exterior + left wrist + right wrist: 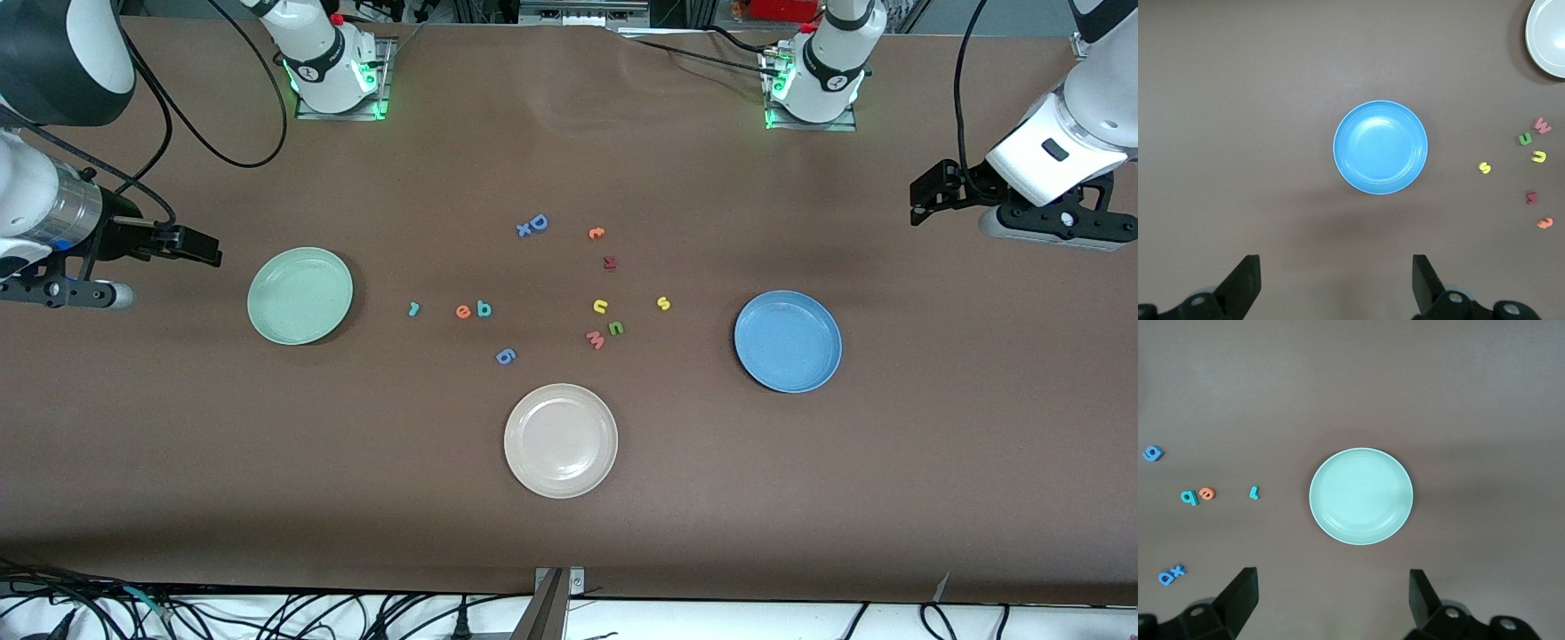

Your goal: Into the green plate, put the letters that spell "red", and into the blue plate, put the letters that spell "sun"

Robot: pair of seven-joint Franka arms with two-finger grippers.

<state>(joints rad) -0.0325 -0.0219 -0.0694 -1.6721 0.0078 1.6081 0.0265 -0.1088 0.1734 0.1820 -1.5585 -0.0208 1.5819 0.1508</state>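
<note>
The right gripper (191,244) hangs over the tabletop (178,462) at the right arm's end, its fingers (1238,597) spread wide with nothing between them. Just beside it, toward the middle, sits the green plate (300,295), bare inside.

Moving along toward the middle, three small foam letters lie in a row: the thin teal "r" (413,309), then the orange "e" (463,312) and the teal "b" (484,308), those last two nearly touching. A blue "6"-like piece (506,356) lies a little nearer the front edge, and a blue capital "D" (537,222) with a small blue cross against it lies toward the robots' edge. The beige-white plate (560,440) rests nearest the front edge, about midway along it.

Next comes a looser cluster: an orange piece (597,234) and a dark red piece (610,262) toward the robots' edge, then the yellow "u" (601,307), the olive-green "n" (615,329) and a pink "w" (595,340) close together. The yellow "s" (663,303) lies apart from them, toward the blue plate (788,340), which holds nothing.

The left gripper (925,197) hangs over the tabletop at the left arm's end, well apart from the blue plate, its fingers (1421,283) likewise spread and holding nothing.
</note>
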